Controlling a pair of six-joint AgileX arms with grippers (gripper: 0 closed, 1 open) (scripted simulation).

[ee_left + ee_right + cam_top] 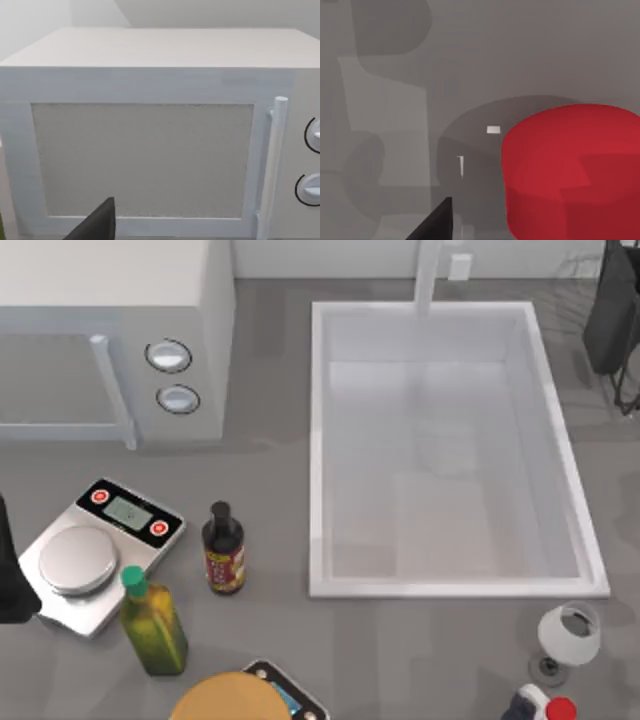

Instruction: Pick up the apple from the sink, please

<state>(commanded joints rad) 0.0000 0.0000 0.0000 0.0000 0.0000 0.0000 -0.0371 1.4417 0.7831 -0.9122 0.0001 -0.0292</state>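
Fingers [435, 222] of the right arm [612, 315], at the far right corner of the sink [315, 440]: 1 dark tip sits just beside the apple [570, 170]; I cannot tell whether they clamp it. From above, the sink's floor looks bare, so I judge the lift is mostly done. The left arm [10, 575] is parked well left of the sink. The microwave [110, 330], scale [95, 555] and dark bottle [223, 552], also left of the sink, obstruct nothing.

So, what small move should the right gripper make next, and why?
Probably a slow, small lift, to check that the apple follows. In the top view the right gripper is beyond the sink's far right corner; the right wrist view has the apple very close to it. The left gripper is parked by the scale.
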